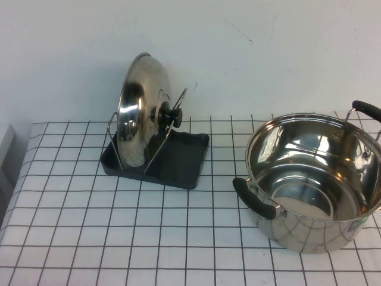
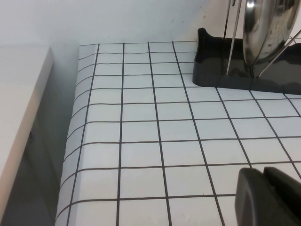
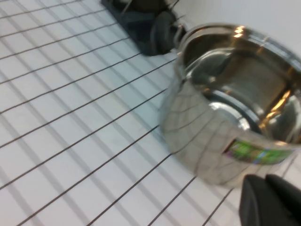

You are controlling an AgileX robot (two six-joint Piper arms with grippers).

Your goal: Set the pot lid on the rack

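Note:
The shiny pot lid (image 1: 140,113) with its black knob (image 1: 168,115) stands on edge between the wire loops of the dark grey rack (image 1: 178,162) at the back left of the table. In the left wrist view the lid (image 2: 268,28) and the rack (image 2: 244,70) are far off. My left gripper (image 2: 263,172) is shut and empty, low over the tiled cloth near the table's left edge. My right gripper (image 3: 265,181) is shut and empty, close beside the pot. Neither gripper shows in the high view.
A deep steel pot (image 1: 315,179) with two black handles stands open at the right; it also shows in the right wrist view (image 3: 235,103). A white surface (image 2: 19,108) lies beyond the table's left edge. A white wall stands behind.

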